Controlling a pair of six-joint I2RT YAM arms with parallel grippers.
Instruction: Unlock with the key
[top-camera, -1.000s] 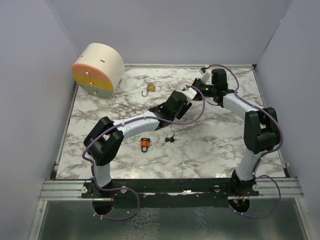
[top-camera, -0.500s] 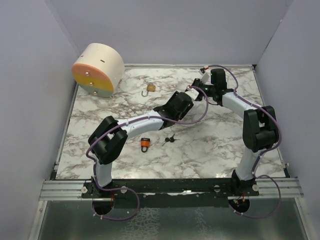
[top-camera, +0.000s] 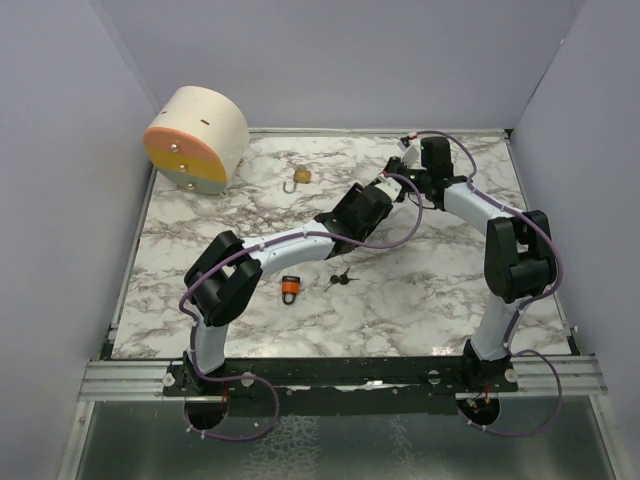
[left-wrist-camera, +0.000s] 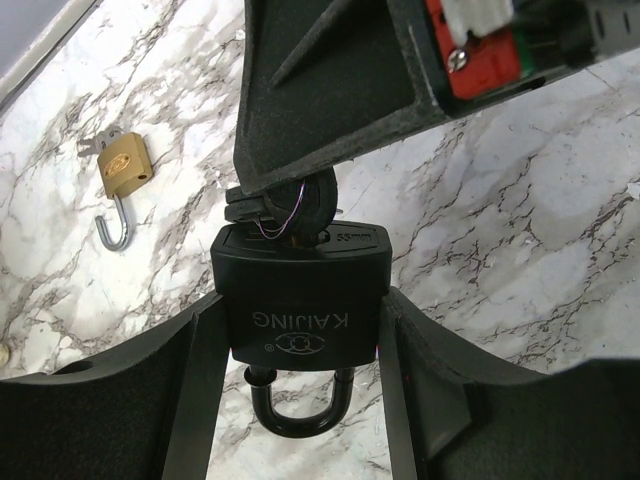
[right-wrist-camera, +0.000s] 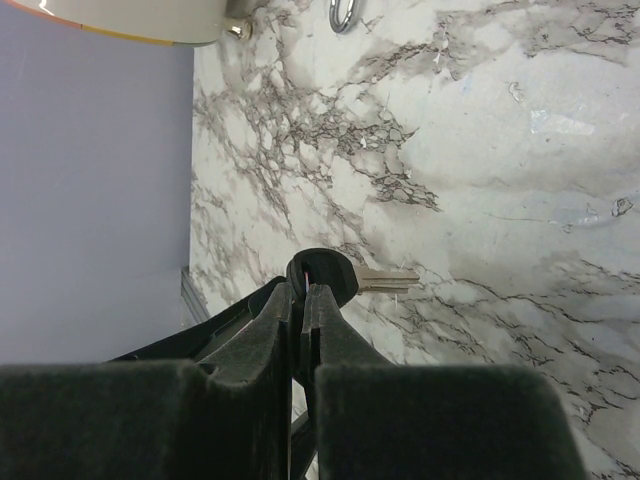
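Padlock (left-wrist-camera: 303, 290), blk, clamped by its body in left end effector (left-wrist-camera: 297, 345), off the tabletop (left-wrist-camera: 520, 200); shackle popped out, i.e. unlocked. Key (right-wrist-camera: 350, 278) sits in keyhole, head pinched in right end effector (right-wrist-camera: 303, 292), jaws near-shut on it. Blade shows bare in right wrist view, but that's the spare key's. To do: let go of key. Brass padlock (left-wrist-camera: 124, 170) lies farther back.

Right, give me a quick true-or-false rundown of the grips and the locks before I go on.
1. The left gripper holds the black padlock. True.
2. The right gripper is open. False: it is shut on the key.
3. The brass padlock has its shackle closed. False: the shackle is open.
4. An orange padlock lies on the table. True.
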